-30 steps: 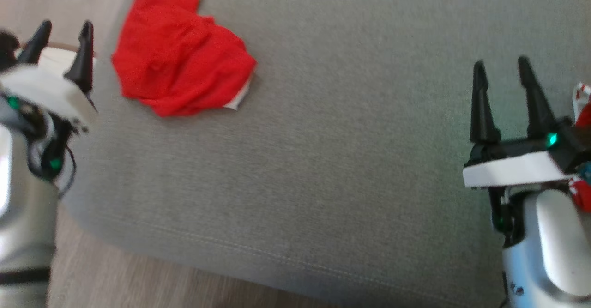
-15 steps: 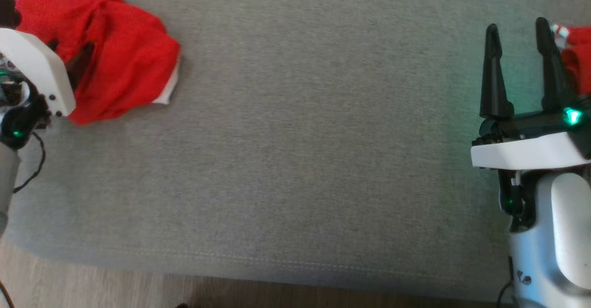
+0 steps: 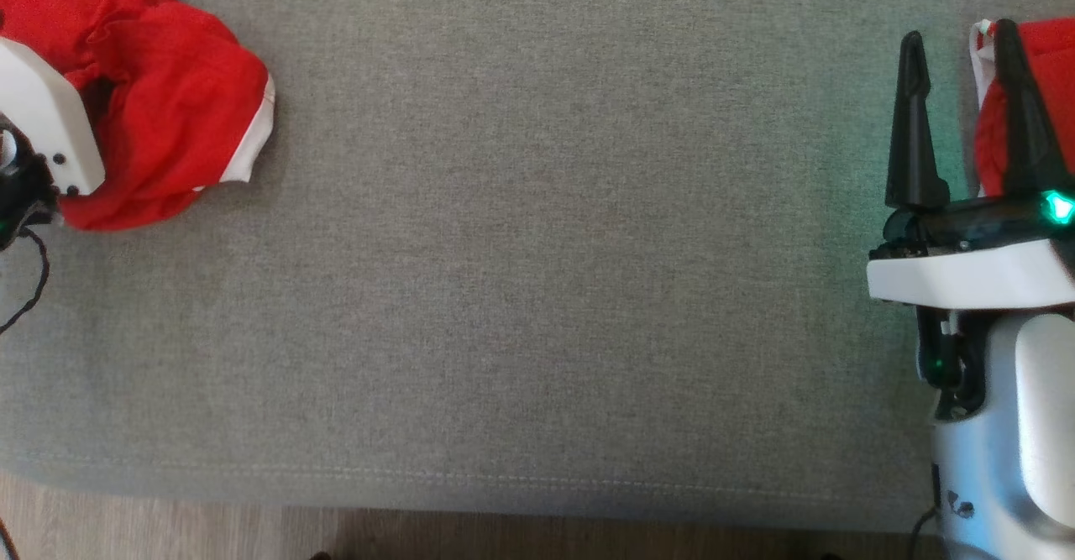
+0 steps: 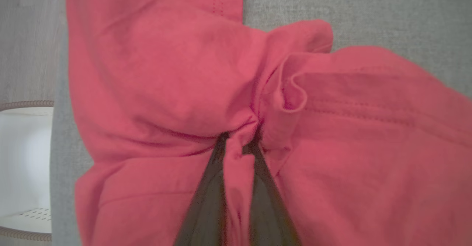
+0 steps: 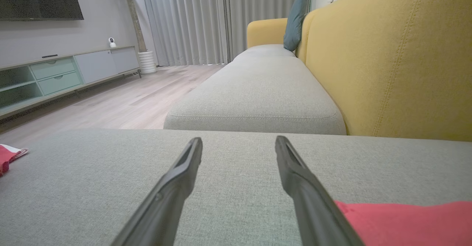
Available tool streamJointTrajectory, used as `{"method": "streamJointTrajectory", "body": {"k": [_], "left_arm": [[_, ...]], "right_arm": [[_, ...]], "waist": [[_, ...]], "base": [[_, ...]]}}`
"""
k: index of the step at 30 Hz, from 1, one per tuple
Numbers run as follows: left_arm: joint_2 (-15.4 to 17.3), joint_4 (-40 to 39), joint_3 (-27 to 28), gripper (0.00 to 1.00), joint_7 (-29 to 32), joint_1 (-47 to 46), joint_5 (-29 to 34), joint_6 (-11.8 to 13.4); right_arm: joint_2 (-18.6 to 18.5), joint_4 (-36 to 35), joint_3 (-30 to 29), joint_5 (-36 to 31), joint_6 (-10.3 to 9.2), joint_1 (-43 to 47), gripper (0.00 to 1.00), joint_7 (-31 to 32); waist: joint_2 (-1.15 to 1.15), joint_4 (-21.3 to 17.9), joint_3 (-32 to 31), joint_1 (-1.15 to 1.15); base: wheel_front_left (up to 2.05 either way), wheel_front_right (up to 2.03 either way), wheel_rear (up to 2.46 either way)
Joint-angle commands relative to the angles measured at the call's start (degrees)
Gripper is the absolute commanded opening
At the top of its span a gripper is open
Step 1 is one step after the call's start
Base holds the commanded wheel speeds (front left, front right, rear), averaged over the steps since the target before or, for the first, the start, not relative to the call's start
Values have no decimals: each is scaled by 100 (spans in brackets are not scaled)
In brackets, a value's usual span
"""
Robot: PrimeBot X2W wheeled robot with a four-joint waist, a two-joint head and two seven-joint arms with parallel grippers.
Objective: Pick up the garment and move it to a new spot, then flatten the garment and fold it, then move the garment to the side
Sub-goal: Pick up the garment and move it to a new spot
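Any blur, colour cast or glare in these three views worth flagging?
Head view: sharp, but green light from the right gripper tints the grey cushion beside it. Left wrist view: the red garment reads washed-out pink, and the left gripper looks soft toward the bottom edge. Right wrist view: even daylight, no glare.

text: none legible | numbers: none legible | small dark mark (image 3: 957, 506) on right forearm (image 3: 1008, 442): unreadable
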Motion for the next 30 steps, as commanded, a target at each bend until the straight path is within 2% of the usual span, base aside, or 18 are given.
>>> {"method": "streamJointTrajectory", "body": {"k": [1,7,16,24,30], "left_arm": [[258,41,58,0,-55,-35,-39,5],[186,-58,-249,0,-787,-276,-73,5],[70,-719,-509,0,-1781,-460,-396,5],[-85,-1651,-718,0,-1849,-372,-466,45],[-277,-2643,-917,0,-1630,-68,-465,388]], "right_arm": [[-2,-223,99,11,37,-83,100,46],[-2,-177,57,-5,37,-116,100,42],[-2,224,4,211,37,-17,100,-163],[-2,572,-13,382,37,120,100,-303],[-2,705,-8,462,37,163,100,-363]], "waist": [[0,15,-4,0],[0,106,-192,0],[0,173,-955,0],[0,187,-1587,0],[0,119,-1826,0]], "base": [[0,0,0],[0,0,0],[0,0,0],[0,0,0],[0,0,0]]}}
